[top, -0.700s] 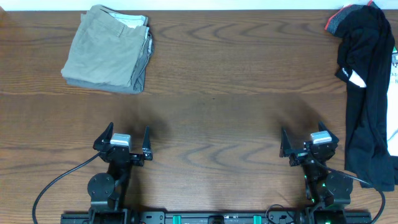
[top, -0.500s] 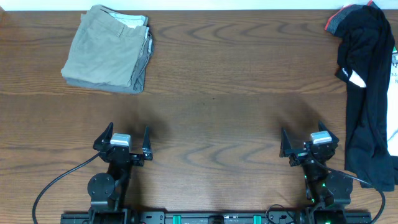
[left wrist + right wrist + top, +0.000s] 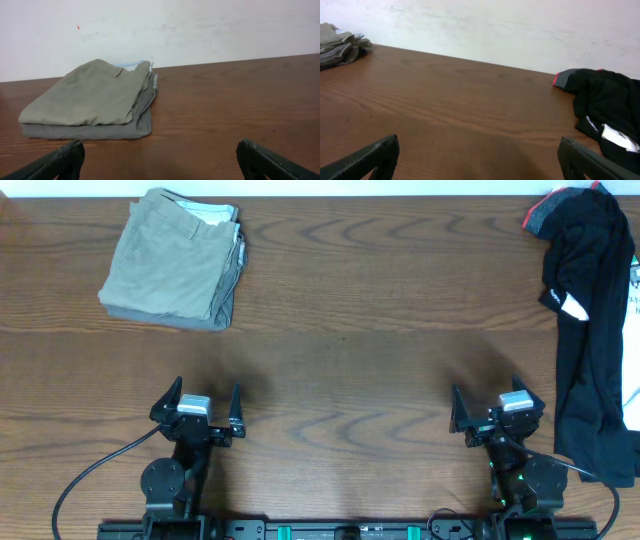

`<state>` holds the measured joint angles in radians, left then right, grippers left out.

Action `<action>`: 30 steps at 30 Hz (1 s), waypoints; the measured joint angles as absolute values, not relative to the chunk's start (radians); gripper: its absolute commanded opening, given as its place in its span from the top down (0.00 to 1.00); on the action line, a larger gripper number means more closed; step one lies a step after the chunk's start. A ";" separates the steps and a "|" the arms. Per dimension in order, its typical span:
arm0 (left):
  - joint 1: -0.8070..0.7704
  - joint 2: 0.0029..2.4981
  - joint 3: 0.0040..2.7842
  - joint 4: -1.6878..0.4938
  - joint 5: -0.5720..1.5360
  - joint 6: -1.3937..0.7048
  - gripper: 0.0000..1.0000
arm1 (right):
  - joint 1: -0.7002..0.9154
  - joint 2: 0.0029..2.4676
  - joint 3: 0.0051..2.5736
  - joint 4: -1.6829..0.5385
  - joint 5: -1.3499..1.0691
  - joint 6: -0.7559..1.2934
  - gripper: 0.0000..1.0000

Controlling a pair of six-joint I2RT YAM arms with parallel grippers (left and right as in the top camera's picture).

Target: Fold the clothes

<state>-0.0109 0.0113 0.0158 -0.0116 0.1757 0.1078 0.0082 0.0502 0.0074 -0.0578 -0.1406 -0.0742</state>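
We look down on a dark brown, wood-grain tabletop (image 3: pixel 340 310). A plain, pale wall (image 3: pixel 200 30) rises behind its far edge.

The clothes (image 3: pixel 590 330) are a crumpled heap of black stretch fabric. They lie along the right edge, running from the far right corner towards the near right corner. A red-and-grey waistband (image 3: pixel 540 212) shows at the far end of the heap, and a strip of white fabric (image 3: pixel 634 290) peeks out at the very edge. Folded khaki trousers (image 3: pixel 175 260) sit near the far left corner.

Both arms rest by the near edge. The left claw (image 3: pixel 207 390) is released, its fingers spread wide and holding nothing. The right claw (image 3: pixel 485 395) is likewise released and empty, near the clothes but apart from them.
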 measured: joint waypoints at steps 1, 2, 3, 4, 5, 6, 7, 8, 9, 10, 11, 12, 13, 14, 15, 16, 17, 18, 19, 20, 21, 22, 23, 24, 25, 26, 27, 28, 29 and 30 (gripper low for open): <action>-0.011 0.011 0.016 -0.012 0.176 0.108 0.02 | 0.008 0.050 0.007 -0.058 -0.141 -0.074 0.01; -0.011 0.011 0.016 -0.012 0.176 0.108 0.02 | 0.008 0.050 0.007 -0.058 -0.141 -0.074 0.01; -0.011 0.011 0.016 -0.012 0.176 0.108 0.02 | 0.008 0.050 0.007 -0.058 -0.141 -0.074 0.01; -0.011 0.011 0.016 -0.012 0.176 0.108 0.02 | 0.008 0.050 0.007 -0.058 -0.141 -0.074 0.01; -0.011 0.011 0.016 -0.012 0.176 0.108 0.02 | 0.008 0.050 0.007 -0.058 -0.141 -0.074 0.01; -0.011 0.011 0.016 -0.012 0.176 0.108 0.02 | 0.008 0.050 0.007 -0.058 -0.141 -0.074 0.01; -0.011 0.011 0.016 -0.012 0.176 0.108 0.02 | 0.008 0.050 0.007 -0.058 -0.141 -0.074 0.01; -0.011 0.011 0.016 -0.012 0.176 0.108 0.02 | 0.008 0.050 0.007 -0.058 -0.141 -0.074 0.01; -0.011 0.011 0.016 -0.012 0.176 0.108 0.02 | 0.008 0.050 0.007 -0.057 -0.141 -0.074 0.01; -0.011 0.011 0.016 -0.012 0.176 0.108 0.02 | 0.008 0.050 0.007 -0.058 -0.141 -0.074 0.01; -0.011 0.011 0.016 -0.012 0.176 0.108 0.02 | 0.008 0.050 0.007 -0.058 -0.141 -0.074 0.01; -0.011 0.011 0.016 -0.012 0.176 0.108 0.02 | 0.008 0.050 0.007 -0.058 -0.141 -0.074 0.01; -0.011 0.011 0.016 -0.012 0.176 0.108 0.02 | 0.008 0.050 0.007 -0.058 -0.141 -0.074 0.01; -0.011 0.011 0.016 -0.012 0.176 0.108 0.02 | 0.008 0.050 0.007 -0.058 -0.141 -0.074 0.01; -0.011 0.011 0.016 -0.012 0.176 0.108 0.02 | 0.008 0.050 0.007 -0.058 -0.141 -0.074 0.01; -0.011 0.011 0.016 -0.012 0.176 0.108 0.02 | 0.008 0.050 0.007 -0.058 -0.141 -0.075 0.01; -0.011 0.011 0.016 -0.012 0.176 0.108 0.02 | 0.008 0.050 0.007 -0.058 -0.141 -0.074 0.01; -0.011 0.011 0.016 -0.012 0.176 0.108 0.02 | 0.008 0.050 0.007 -0.057 -0.141 -0.074 0.01; -0.011 0.011 0.016 -0.012 0.176 0.108 0.02 | 0.008 0.050 0.007 -0.057 -0.141 -0.075 0.01; -0.011 0.011 0.016 -0.012 0.176 0.108 0.02 | 0.008 0.050 0.007 -0.056 -0.140 -0.075 0.01; -0.011 0.011 0.016 -0.012 0.176 0.108 0.02 | 0.008 0.050 0.007 -0.056 -0.139 -0.076 0.01; -0.011 0.011 0.016 -0.012 0.176 0.108 0.02 | 0.008 0.050 0.007 -0.057 -0.139 -0.077 0.01; -0.011 0.011 0.016 -0.012 0.176 0.108 0.02 | 0.008 0.050 0.007 -0.057 -0.138 -0.077 0.01; -0.011 0.011 0.016 -0.012 0.176 0.108 0.02 | 0.008 0.050 0.007 -0.057 -0.138 -0.077 0.01; -0.011 0.011 0.016 -0.011 0.176 0.108 0.02 | 0.008 0.050 0.007 -0.057 -0.138 -0.077 0.01; -0.011 0.011 0.016 -0.009 0.176 0.108 0.02 | 0.008 0.050 0.007 -0.057 -0.138 -0.077 0.01; -0.011 0.011 0.016 -0.007 0.176 0.108 0.02 | 0.008 0.050 0.007 -0.057 -0.137 -0.077 0.01; -0.011 0.011 0.016 -0.007 0.176 0.108 0.02 | 0.008 0.050 0.007 -0.057 -0.136 -0.078 0.01; -0.011 0.011 0.016 -0.007 0.176 0.108 0.02 | 0.008 0.050 0.007 -0.057 -0.132 -0.078 0.01; -0.011 0.011 0.016 -0.008 0.176 0.108 0.02 | 0.008 0.050 0.007 -0.057 -0.126 -0.080 0.01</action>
